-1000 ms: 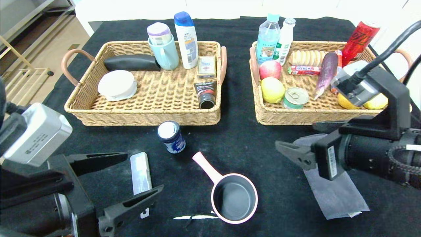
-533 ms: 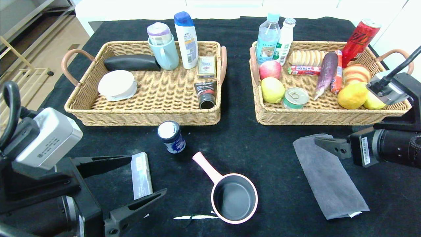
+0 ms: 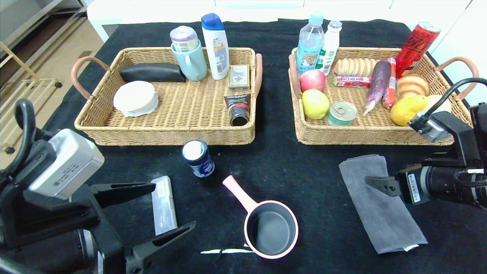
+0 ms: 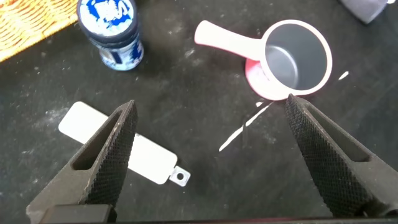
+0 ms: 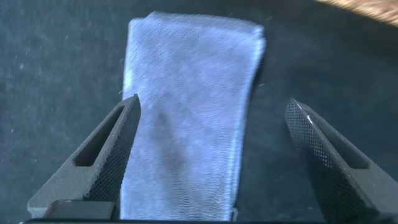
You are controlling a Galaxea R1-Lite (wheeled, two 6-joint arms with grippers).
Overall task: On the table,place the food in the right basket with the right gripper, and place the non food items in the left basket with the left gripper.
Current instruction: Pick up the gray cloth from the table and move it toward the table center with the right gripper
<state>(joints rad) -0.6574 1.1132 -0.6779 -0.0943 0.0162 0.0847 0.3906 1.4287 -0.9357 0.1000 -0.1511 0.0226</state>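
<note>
Right gripper (image 3: pixel 376 183) comes down over the grey cloth (image 3: pixel 380 203), jaws wide and empty; left gripper (image 3: pixel 161 209), also agape, should straddle the slim plastic case (image 3: pixel 163 204) squarely before closing.

On the black worktop (image 3: pixel 281 163), the left pincer (image 3: pixel 161 207) hovers spread above the grey plastic case (image 3: pixel 163 204). The right pincer (image 3: pixel 380 184) hangs over the folded cloth (image 3: pixel 378 213). A blue jar (image 3: pixel 198 158) and pink saucepan (image 3: pixel 266 222) lie between; the green tin (image 3: pixel 341 113) sits in the right basket (image 3: pixel 376 131).
</note>
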